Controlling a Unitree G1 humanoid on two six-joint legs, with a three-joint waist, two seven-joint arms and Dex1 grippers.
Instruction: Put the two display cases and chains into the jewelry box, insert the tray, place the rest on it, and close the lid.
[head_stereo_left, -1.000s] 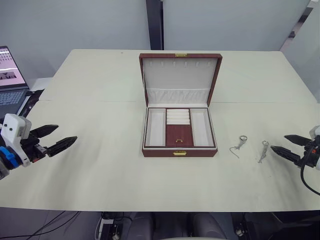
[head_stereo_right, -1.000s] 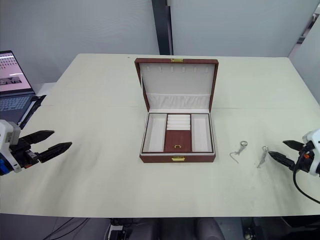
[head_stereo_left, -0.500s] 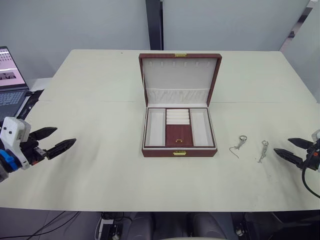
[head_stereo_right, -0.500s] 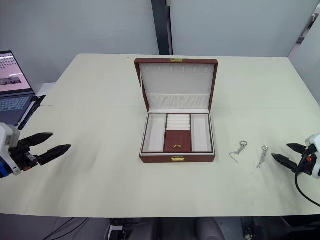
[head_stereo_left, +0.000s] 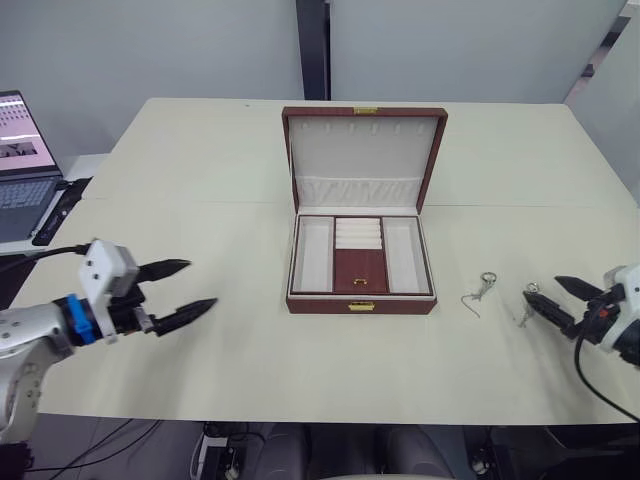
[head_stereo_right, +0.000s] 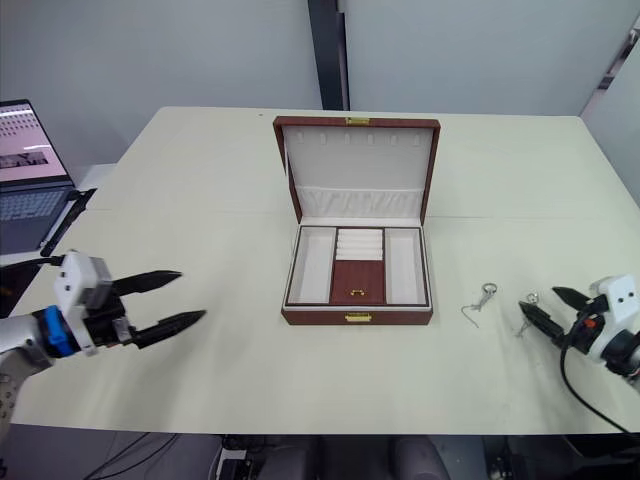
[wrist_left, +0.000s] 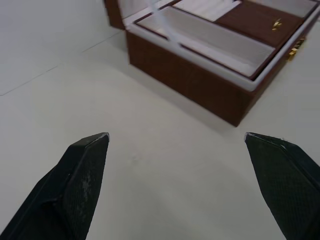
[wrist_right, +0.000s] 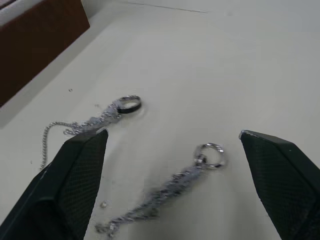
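From the head views, the jewelry box (head_stereo_left: 361, 268) stood near the middle of the pale matte table (head_stereo_left: 230, 200), its lid (head_stereo_left: 364, 155) raised upright at 12 o'clock of the base, with smooth cream lining and a gathered pocket. The tray (head_stereo_left: 360, 256) sat inside the box, showing two cream side compartments, a ribbed cushion and a brown flap with a gold pull. At 3 o'clock of the box lay two silvery pieces, the nearer ring piece (head_stereo_left: 481, 287) and the farther ring piece (head_stereo_left: 527, 301). The left gripper (head_stereo_left: 187, 288) was at 9 o'clock of the box, its pointed black fingers spread wide and empty. The right gripper (head_stereo_left: 551, 297) was just beside the farther piece, fingers open, holding nothing.

In the left wrist view, the textured black fingers (wrist_left: 84, 172) stood far apart over bare table, facing the box's brown wall.

In the right wrist view, the open fingers (wrist_right: 80, 165) flanked one of the two thin chains with round rings.
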